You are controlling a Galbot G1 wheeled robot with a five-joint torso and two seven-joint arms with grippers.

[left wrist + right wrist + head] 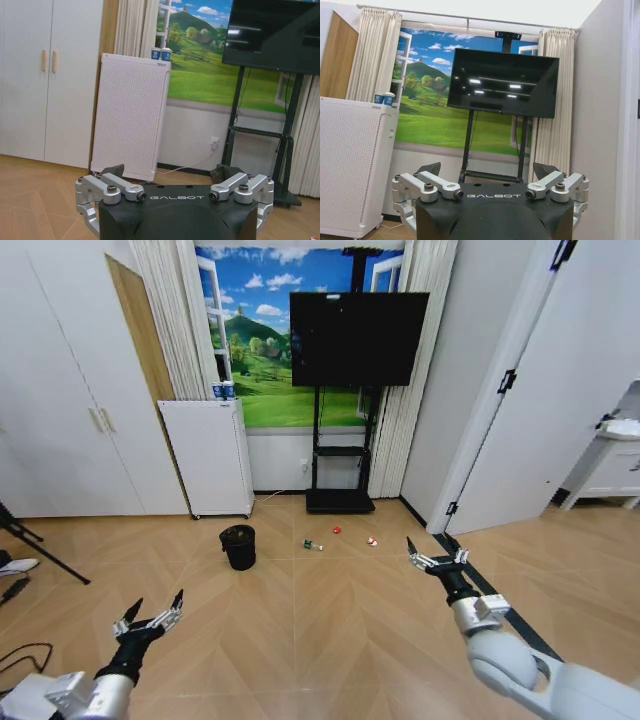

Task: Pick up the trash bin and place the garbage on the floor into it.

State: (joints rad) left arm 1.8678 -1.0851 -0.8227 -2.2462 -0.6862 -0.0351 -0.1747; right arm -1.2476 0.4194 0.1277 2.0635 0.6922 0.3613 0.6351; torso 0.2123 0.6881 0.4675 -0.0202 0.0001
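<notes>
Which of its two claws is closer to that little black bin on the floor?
The left. The left gripper hangs open, short of the trash bin and a bit to its left. The right gripper, also open, is farther off on the bin's right, beyond the garbage.

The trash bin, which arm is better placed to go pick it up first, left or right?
Probably the left. The trash bin stands left of centre on the floor, ahead of the left gripper. The right gripper is farther over, nearer the garbage. Both are open and empty.
</notes>
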